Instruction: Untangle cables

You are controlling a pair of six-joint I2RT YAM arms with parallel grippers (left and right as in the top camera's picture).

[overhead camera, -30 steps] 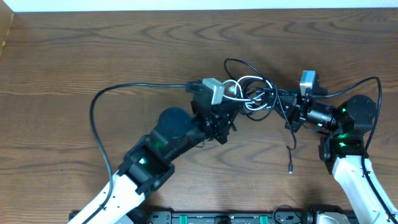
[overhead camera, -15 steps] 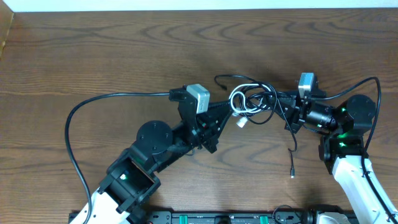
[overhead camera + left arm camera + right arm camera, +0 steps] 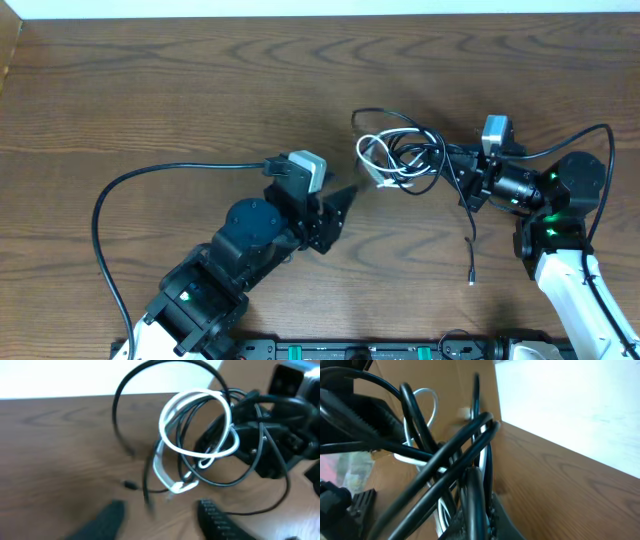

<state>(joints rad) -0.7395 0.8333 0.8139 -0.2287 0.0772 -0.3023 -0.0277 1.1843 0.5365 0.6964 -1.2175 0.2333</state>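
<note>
The cables [image 3: 405, 160] bunch between the table's [image 3: 150, 90] middle and right edge, right end clamped in the right gripper [image 3: 462, 173], white loop [image 3: 372, 152] just beyond the open, empty left gripper [image 3: 343, 200].

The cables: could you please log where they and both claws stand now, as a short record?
cables: tangled loops, mostly black, one white
white cable: looped through the black ones, on the side facing the left claw
left claw: open, empty, short of the bundle
right claw: shut on black cables
loose end: plug dangling below the bundle
</note>
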